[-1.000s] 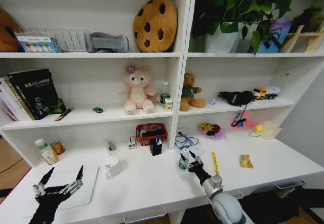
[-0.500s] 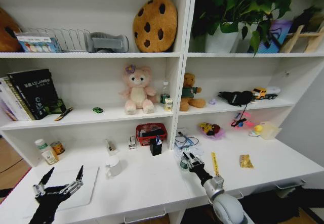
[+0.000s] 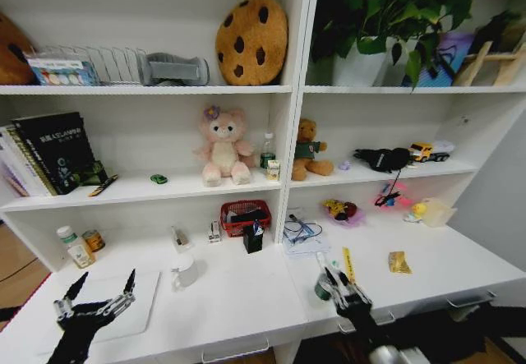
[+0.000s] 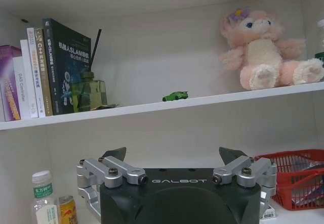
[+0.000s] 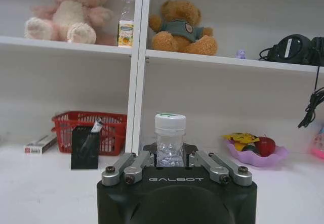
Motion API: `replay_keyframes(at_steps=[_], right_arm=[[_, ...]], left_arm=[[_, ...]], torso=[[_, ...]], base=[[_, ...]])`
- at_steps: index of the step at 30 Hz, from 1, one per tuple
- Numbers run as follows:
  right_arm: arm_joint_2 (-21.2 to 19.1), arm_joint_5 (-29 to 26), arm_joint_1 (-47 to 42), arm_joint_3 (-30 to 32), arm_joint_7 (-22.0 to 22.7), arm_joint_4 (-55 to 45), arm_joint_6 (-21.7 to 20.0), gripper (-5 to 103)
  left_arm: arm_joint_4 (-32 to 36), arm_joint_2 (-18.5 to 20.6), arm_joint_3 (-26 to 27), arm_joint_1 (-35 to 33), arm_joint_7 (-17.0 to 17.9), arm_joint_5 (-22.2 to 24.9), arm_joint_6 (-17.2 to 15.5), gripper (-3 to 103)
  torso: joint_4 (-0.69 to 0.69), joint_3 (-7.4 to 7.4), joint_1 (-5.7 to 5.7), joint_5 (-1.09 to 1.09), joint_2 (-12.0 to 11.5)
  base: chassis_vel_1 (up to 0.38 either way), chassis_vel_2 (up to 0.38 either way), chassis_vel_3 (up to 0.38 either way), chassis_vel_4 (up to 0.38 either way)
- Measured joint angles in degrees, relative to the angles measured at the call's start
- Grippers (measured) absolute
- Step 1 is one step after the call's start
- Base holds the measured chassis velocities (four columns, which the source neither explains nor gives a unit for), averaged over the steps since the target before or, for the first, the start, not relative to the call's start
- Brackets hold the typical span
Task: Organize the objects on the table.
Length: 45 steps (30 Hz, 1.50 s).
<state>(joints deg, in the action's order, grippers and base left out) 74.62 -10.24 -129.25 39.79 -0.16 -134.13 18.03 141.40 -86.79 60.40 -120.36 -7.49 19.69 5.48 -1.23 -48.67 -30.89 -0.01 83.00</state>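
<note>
My right gripper [image 3: 335, 283] is near the table's [image 3: 238, 302] front edge, right of centre. It is shut on a small clear bottle [image 5: 169, 142] with a white cap, held upright between the fingers [image 5: 132, 164]. At the front left, my left gripper [image 3: 103, 283] hangs open over a flat white board [image 3: 141, 302], nothing between its fingertips [image 4: 117, 153]. A tiny green toy [image 4: 175, 96] and a black pen [image 3: 103, 185] lie on the lower shelf. A yellow strip [image 3: 348, 264] rests on the table beside the right gripper.
A red basket [image 3: 245, 214], a black holder [image 3: 253, 238], a white mug [image 3: 184, 270] and two small jars [image 3: 78, 247] stand at the back of the table. A purple dish [image 5: 255, 150] sits farther right. The shelf holds books [image 4: 48, 67] and plush bears [image 3: 222, 146].
The right gripper has drawn back toward the table's front edge and to the right, taking the bottle with it. The left arm has not moved.
</note>
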Motion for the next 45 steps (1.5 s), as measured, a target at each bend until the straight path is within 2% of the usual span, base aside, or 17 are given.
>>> replay_keyframes(at_steps=[2,3,6,7,12,14,18,23,26,30,31,33,34,36,37,39,45], right_arm=[[0.1,1.8,-5.7,1.3,1.1,0.9,5.7,25],[0.1,1.8,-5.7,1.3,1.1,0.9,5.7,25],[0.6,4.3,-10.9,2.3,2.8,4.1,12.7,25],[0.6,4.3,-10.9,2.3,2.8,4.1,12.7,25],[1.1,8.4,-15.1,0.9,5.9,9.9,18.5,25],[1.9,11.5,-15.8,-0.8,8.6,16.4,21.1,25],[2.8,14.3,-15.2,-1.8,10.9,24.5,23.3,25],[2.7,14.5,-13.1,-1.9,11.2,29.0,24.0,25],[2.2,13.1,-9.8,-1.4,9.7,33.0,23.7,25],[1.2,9.7,0.2,-1.5,4.7,45.5,22.1,25],[1.2,9.7,0.2,-1.5,4.7,45.5,22.1,25],[0.8,8.9,7.0,-2.1,1.9,53.1,21.9,25],[0.8,8.9,7.0,-2.1,1.9,53.1,21.9,25],[0.5,7.5,13.9,-2.8,-2.1,59.5,21.1,25],[0.5,7.5,13.9,-2.8,-2.1,59.5,21.1,25],[0.5,7.4,20.5,-3.0,-5.5,65.6,20.2,25],[0.5,5.9,30.0,-3.4,-9.5,74.0,16.4,25]], left_arm=[[0.0,0.0,0.0,0.0,0.0,0.0,0.0,100],[0.0,0.0,0.0,0.0,0.0,0.0,0.0,100],[0.0,0.0,0.0,0.0,0.0,0.0,0.0,100],[0.0,0.0,0.0,0.0,0.0,0.0,0.0,100],[0.0,0.0,0.0,0.0,0.0,0.0,0.0,100],[0.0,0.0,0.0,0.0,0.0,0.0,0.0,100],[0.0,0.0,0.0,0.0,0.0,0.0,0.0,100],[0.0,0.0,0.0,0.0,0.0,0.0,0.0,100],[0.0,0.0,0.0,0.0,0.0,0.0,0.0,100],[0.0,0.0,0.0,0.0,0.0,0.0,0.0,100],[0.0,0.0,0.0,0.0,0.0,0.0,0.0,100],[0.0,0.0,0.0,0.0,0.0,0.0,0.0,100],[0.0,0.0,0.0,0.0,0.0,0.0,0.0,100],[0.0,0.0,0.0,0.0,0.0,0.0,0.0,100],[0.0,0.0,0.0,0.0,0.0,0.0,0.0,100],[0.0,0.0,0.0,0.0,0.0,0.0,0.0,100],[0.0,0.0,0.0,0.0,0.0,0.0,0.0,100]], torso=[[0.03,0.0,0.0,0.0,0.0],[0.03,0.0,0.0,0.0,0.0],[0.03,-0.01,0.0,0.01,0.0],[0.03,-0.01,0.0,0.01,0.0],[0.02,-0.01,0.0,0.0,0.0],[0.01,-0.01,0.0,0.02,0.0],[-0.01,-0.01,-0.01,0.02,0.0],[0.01,-0.01,-0.01,0.01,0.0],[0.02,-0.02,-0.02,-0.01,0.0],[0.02,-0.02,-0.02,0.02,0.0],[0.02,-0.02,-0.02,0.02,0.0],[0.01,-0.02,-0.02,0.04,0.0],[0.01,-0.02,-0.02,0.04,0.0],[0.0,-0.02,-0.02,0.02,0.0],[0.0,-0.02,-0.02,0.02,0.0],[0.03,-0.02,-0.02,0.01,0.0],[-0.02,-0.03,-0.03,0.0,0.0]], base=[[0.0,0.0,0.0,0.0],[0.0,0.0,0.0,0.0],[0.0,0.0,0.0,0.0],[0.0,0.0,0.0,0.0],[0.0,0.0,0.0,0.0],[0.0,0.0,0.0,0.0],[0.0,0.0,0.0,0.0],[0.0,0.0,0.0,0.0],[0.0,0.0,0.0,0.0],[0.0,0.0,0.0,0.0],[0.0,0.0,0.0,0.0],[0.0,0.0,0.0,0.0],[0.0,0.0,0.0,0.0],[0.0,0.0,0.0,0.0],[0.0,0.0,0.0,0.0],[0.0,0.0,0.0,0.0],[0.0,0.0,0.0,0.0]])
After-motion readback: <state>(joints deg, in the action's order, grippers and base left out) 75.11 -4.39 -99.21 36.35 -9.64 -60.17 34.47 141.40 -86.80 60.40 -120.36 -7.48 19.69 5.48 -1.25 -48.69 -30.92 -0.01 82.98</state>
